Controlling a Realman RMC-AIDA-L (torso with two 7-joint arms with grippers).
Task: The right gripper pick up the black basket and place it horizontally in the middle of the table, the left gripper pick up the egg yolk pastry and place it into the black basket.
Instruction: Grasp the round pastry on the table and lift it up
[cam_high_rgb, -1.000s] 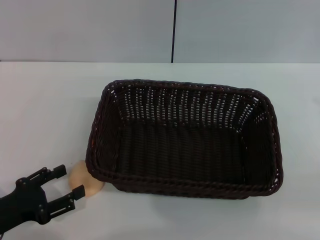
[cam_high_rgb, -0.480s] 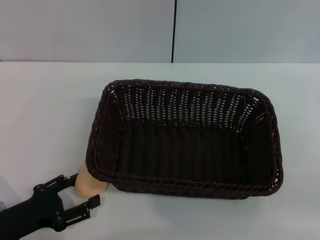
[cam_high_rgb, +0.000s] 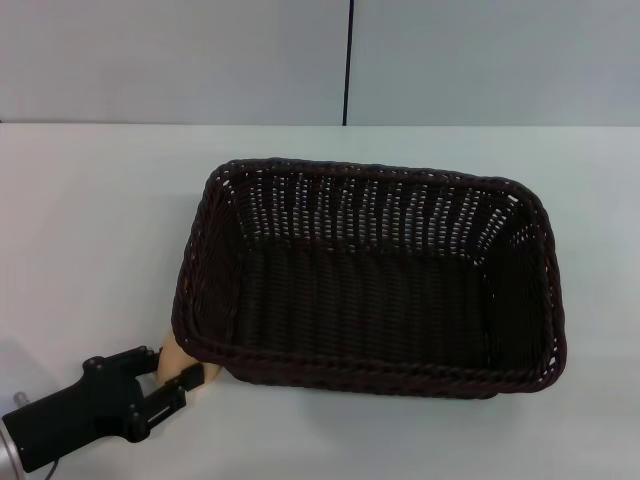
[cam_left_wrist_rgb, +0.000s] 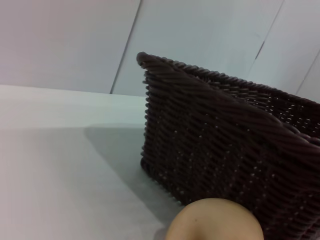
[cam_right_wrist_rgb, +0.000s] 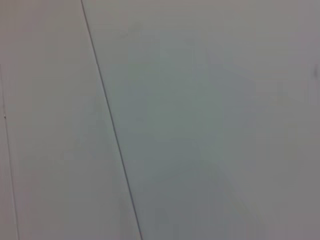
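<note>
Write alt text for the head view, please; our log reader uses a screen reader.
The left gripper, an all-black claw, reaches in from the near left corner with its fingers around a small tan pastry tucked against the near left corner of a large dark wicker basket. The basket sits empty on a white table.

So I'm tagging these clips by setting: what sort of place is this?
Probably a lab or test bench, not a home: a bare white table, plain grey wall panels, and only a black basket and egg yolk pastry as props.
</note>
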